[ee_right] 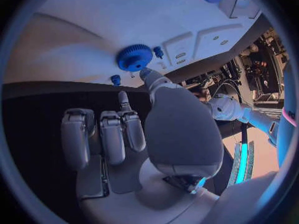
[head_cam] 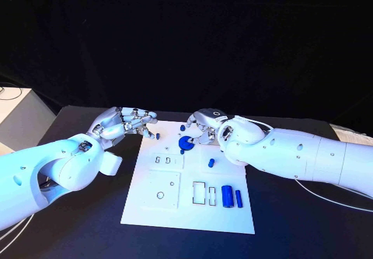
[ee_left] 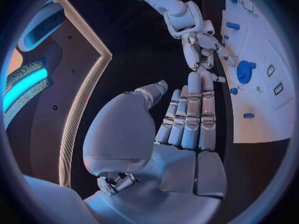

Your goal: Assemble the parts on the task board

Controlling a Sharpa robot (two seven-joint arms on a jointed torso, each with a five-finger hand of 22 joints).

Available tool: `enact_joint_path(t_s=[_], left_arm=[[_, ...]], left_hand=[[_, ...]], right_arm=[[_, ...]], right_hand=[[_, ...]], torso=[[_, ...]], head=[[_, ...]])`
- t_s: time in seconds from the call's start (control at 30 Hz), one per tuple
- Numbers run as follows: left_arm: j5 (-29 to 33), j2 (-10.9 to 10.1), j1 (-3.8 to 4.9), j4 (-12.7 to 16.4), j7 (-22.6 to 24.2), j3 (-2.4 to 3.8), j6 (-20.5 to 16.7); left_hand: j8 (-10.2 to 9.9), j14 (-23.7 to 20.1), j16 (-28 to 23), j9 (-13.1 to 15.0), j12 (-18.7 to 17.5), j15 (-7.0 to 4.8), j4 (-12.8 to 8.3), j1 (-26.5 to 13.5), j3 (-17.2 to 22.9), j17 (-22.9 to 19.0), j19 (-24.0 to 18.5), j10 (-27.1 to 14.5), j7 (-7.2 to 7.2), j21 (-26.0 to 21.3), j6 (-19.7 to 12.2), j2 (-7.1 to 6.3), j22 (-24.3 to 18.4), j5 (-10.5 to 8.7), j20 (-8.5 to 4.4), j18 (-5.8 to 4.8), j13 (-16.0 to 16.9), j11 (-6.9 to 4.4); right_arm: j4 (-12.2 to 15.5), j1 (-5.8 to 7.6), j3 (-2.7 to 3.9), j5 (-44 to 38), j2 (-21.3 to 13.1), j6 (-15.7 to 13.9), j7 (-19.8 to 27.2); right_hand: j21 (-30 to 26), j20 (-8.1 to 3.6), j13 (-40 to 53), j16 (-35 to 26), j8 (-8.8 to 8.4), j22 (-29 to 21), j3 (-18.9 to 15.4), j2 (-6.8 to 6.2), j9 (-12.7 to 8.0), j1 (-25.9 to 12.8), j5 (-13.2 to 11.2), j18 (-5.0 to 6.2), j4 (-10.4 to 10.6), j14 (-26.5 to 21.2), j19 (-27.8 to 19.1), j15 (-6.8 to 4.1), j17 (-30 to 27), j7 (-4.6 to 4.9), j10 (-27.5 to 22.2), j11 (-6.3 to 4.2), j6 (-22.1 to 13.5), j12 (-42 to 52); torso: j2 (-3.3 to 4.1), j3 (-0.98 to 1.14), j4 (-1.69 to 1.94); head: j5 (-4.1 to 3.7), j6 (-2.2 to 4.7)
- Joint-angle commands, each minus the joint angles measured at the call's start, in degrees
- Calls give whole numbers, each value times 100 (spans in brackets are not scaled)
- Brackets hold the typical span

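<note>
The white task board point(head_cam: 159, 208) lies mid-table. A blue gear point(head_cam: 186, 142) sits on its far part, also seen in the wrist views point(ee_left: 244, 71) point(ee_right: 134, 57). My right hand point(head_cam: 206, 121) hovers just behind the gear with its fingers bent and nothing in them; the thumb tip point(ee_right: 149, 75) is close to the gear's rim. My left hand point(head_cam: 124, 125) floats at the board's far left corner, fingers partly bent and empty. Small blue pegs point(head_cam: 158, 136) point(head_cam: 182, 128) stand near the far edge. A short blue peg point(head_cam: 211, 162) lies mid-board.
A thick blue cylinder point(head_cam: 227, 196) and a thin blue rod point(head_cam: 239, 198) lie at the board's near right, beside rectangular slots point(head_cam: 200, 192). A square plate with holes point(head_cam: 161, 190) occupies the near left. Black table point(head_cam: 295, 226) surrounds the board.
</note>
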Motion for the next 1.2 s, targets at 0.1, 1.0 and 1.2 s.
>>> enact_joint_path(t_s=[0.1, 1.0, 1.2], left_arm=[[-24, 8, 4, 3, 22, 4, 100], [-50, 38, 3, -33, 22, 3, 109], [-51, 40, 2, -44, 20, 3, 111]], left_hand=[[-33, -37, 36, 9, -27, 5, 32, -66, -6, 5, -45, -46, 7, 34, -44, 7, 5, 10, 4, 1, 5, -3], [-33, -37, 36, 9, -27, 5, 32, -66, -6, 5, -45, -46, 7, 34, -44, 7, 5, 10, 4, 1, 5, -3], [-33, -37, 36, 9, -27, 5, 32, -66, -6, 5, -45, -46, 7, 34, -44, 7, 5, 10, 4, 1, 5, -3]], right_arm=[[63, -6, -2, 268, -40, 382, 168], [-214, -49, -52, 356, 194, 656, 168], [-279, -61, -59, 354, 225, 702, 171]], right_hand=[[-6, 50, 995, 39, -91, 980, -784, 190, -28, 271, -197, -66, 292, 593, 333, 46, 1484, 29, 80, 51, -68, -45], [21, -11, 1058, 46, 29, 1024, -695, 383, 18, 553, 504, -73, 398, 598, 352, -17, 1505, -64, 147, -34, 224, 5], [19, -12, 1056, 46, 30, 1022, -687, 383, 17, 556, 512, -73, 398, 598, 351, -18, 1505, -65, 144, -35, 226, 3]], torso=[[1, 1, 10], [-8, -16, 23], [-8, -9, 17]], head=[[-8, -18], [2, -87], [1, -90]])
